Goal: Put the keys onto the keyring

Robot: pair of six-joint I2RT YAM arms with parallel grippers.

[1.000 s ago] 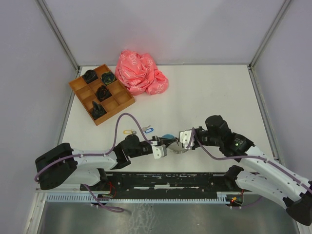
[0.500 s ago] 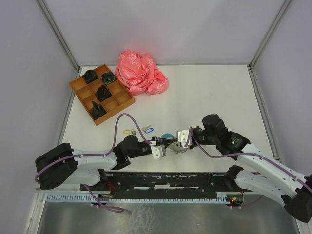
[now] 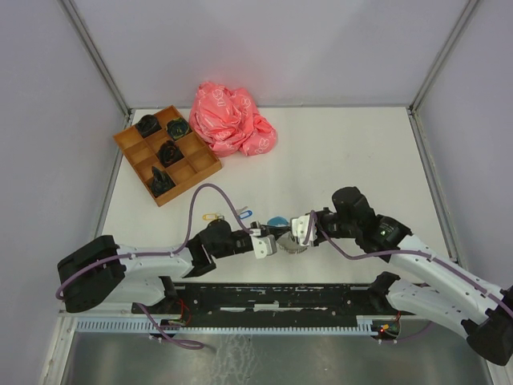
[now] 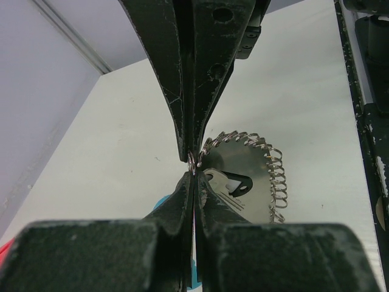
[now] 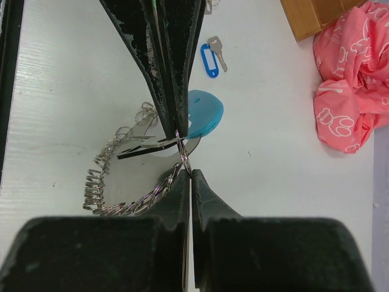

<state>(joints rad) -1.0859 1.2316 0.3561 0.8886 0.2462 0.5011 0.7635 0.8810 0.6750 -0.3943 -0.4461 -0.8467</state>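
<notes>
My left gripper (image 3: 276, 239) and right gripper (image 3: 292, 237) meet tip to tip well above the middle of the table. The keyring (image 5: 115, 182), a silvery coiled chain with a light blue segment (image 5: 203, 118), hangs from them. My right gripper (image 5: 191, 173) is shut on the chain's end ring. My left gripper (image 4: 193, 173) is shut on a small ring, apparently that of the black-tagged key (image 4: 234, 182), which hangs over the chain (image 4: 270, 170). A blue-tagged key (image 5: 211, 61) and a yellow-tagged key (image 3: 211, 216) lie on the table to the left.
A wooden compartment tray (image 3: 167, 154) with dark objects stands at the back left. A crumpled pink cloth (image 3: 231, 120) lies beside it. The black rail (image 3: 272, 297) of the arm bases runs along the near edge.
My right gripper has closed next to my left gripper. The keyring has stayed between them.
</notes>
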